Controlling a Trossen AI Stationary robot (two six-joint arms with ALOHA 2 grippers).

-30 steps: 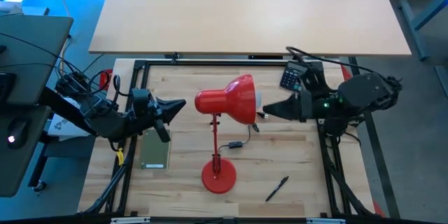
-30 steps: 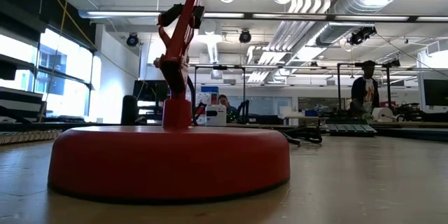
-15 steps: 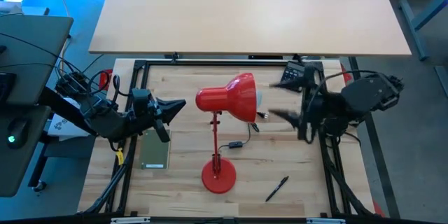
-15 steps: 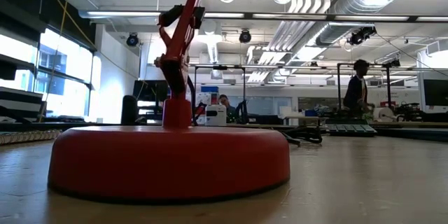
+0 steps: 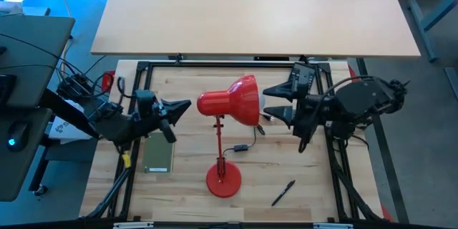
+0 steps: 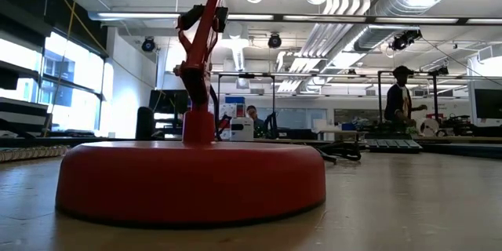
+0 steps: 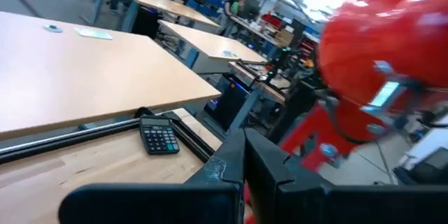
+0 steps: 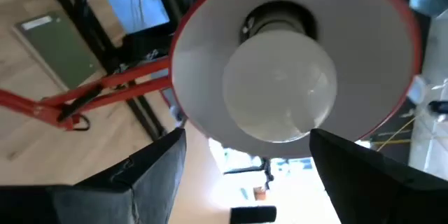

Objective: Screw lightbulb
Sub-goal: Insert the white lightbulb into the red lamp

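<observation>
1. Two arms are flanking the red lamp (image 5: 227, 125) on the table (image 5: 186, 86); we are reading this as one arm waiting and one arm turning.
2. The left gripper (image 5: 187, 106) is sitting at the narrow back end of the lamp shade (image 5: 240, 100), its fingers (image 7: 252, 164) pressed together with nothing between them; in the left wrist view the red dome is filling the far side just beyond the tips; we are judging that it is staying just short of the shade, not bracing it, while the bulb is being twisted.
3. The right gripper (image 5: 276, 102) is facing the open mouth of the shade, its fingers (image 8: 136, 164) spread wide; they are straddling the space in front of the lightbulb (image 8: 278, 84) without touching the glass.
4. The lightbulb is sitting inside the shade, its base in the dark socket (image 8: 278, 17), its round end pointing out at the right wrist camera; we are calling it seated but cannot say how tightly.
5. We are judging that the wide stance is letting the right gripper come back around the globe for another turn; the risk is pinching off-centre and slipping on smooth glass.
6. The pen (image 5: 283, 192), the calculator (image 7: 158, 138) and the green pad (image 5: 158, 153) are lying well clear of the work.
</observation>
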